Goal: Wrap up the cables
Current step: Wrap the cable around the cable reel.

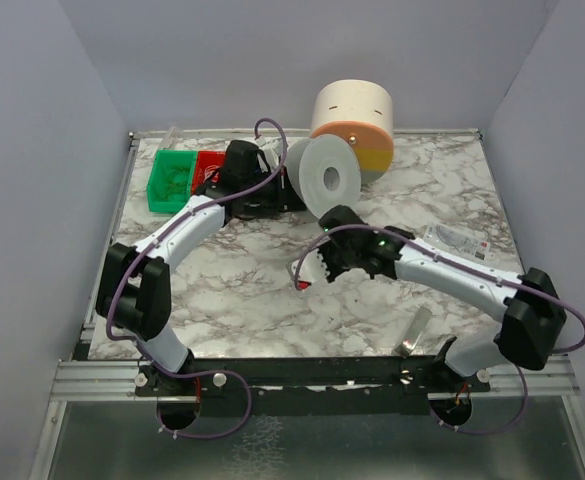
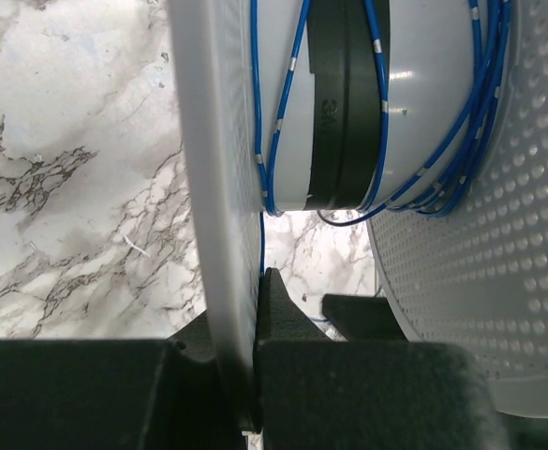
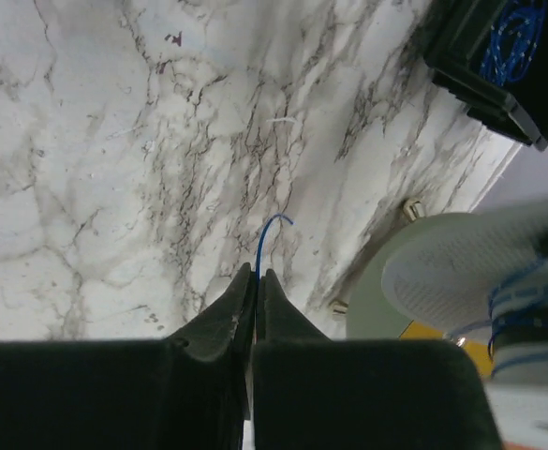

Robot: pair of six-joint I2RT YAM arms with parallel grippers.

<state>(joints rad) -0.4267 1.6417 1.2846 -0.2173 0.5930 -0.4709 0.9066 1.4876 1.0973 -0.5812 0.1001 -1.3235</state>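
Right claw [image 3: 255, 277] pinches thin blue cable [image 3: 266, 234] near its tip; left claw [image 2: 247, 323] clamps white plastic spool [image 2: 219, 141]. I fear cable slipping out under tension.

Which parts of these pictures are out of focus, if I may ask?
Left wrist: the left hand at the bottom is soft, the blue wire on the spool crisp. Right wrist: spool at lower right blurred, marble table sharp. Top external: evenly lit.
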